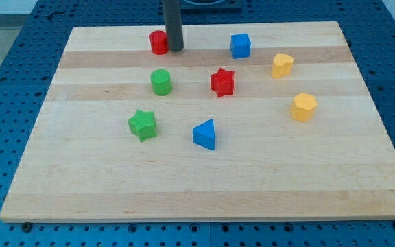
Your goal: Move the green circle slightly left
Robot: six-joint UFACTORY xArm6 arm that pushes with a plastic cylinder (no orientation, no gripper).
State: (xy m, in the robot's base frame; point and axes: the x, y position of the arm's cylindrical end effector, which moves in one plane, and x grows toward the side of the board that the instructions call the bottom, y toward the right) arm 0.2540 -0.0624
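The tip point(175, 49) stands near the view's top edge of the board point(204, 185), just beside the red cylinder point(158, 42) on its right, so close that touching or apart cannot be told. Being a bare rod, it has nothing to open or close and holds nothing. Below it, toward the view's bottom, sits the green circle point(160, 81), apart from the tip and untouched, so the push looks not yet begun. The red star point(222, 81) lies to the circle's right, the green star point(142, 125) below and slightly left, the blue triangle point(205, 134) further down. The blue cube point(240, 45) and two yellow blocks point(282, 65) point(304, 107) are well apart at the right. To nudge the circle left the tip likely has to reach its right side, in the gap before the red star; cutting that corner could knock the star or strike the circle from above and send it down toward the green star. Leaving carelessly could also drag the red cylinder, and too long a push would overshoot "slightly".
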